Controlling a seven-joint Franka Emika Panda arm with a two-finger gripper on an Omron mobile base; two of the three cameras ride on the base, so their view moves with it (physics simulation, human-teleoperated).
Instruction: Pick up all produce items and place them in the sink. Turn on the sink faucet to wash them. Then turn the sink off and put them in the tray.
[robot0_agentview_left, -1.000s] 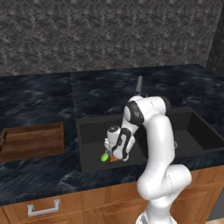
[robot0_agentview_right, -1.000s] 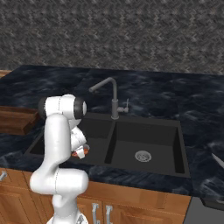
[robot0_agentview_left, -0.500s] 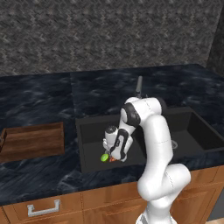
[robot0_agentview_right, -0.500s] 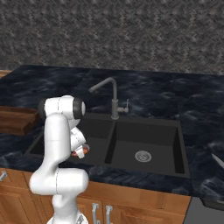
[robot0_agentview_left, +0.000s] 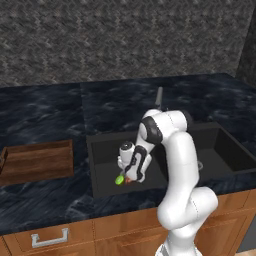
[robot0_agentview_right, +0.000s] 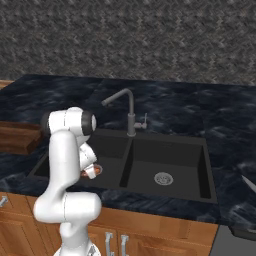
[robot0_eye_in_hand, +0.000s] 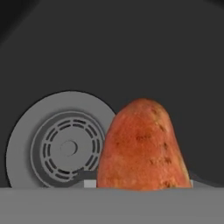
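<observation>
The orange-red produce piece (robot0_eye_in_hand: 142, 146) is a stubby, rounded lump with a mottled, slightly pitted skin, standing close before the hand camera and overlapping the right edge of the round silver drain (robot0_eye_in_hand: 65, 146) on the black basin floor. From the left base view it peeks out as an orange sliver (robot0_agentview_left: 129, 180) under the gripper (robot0_agentview_left: 131, 176), just beside the small round yellow-green piece (robot0_agentview_left: 119, 179) (both low in the left basin of the sink (robot0_agentview_left: 100, 150)). The right base view shows it at the hand (robot0_agentview_right: 92, 171), near the basin's front wall.

Compared with half a second ago, the hand and orange piece have risen a little; the green piece and tray (robot0_agentview_left: 37, 160) sit as they did.

Whether the claw's fingers are closed on the orange piece or merely around it cannot be told. No writing or brand marks are legible anywhere.
</observation>
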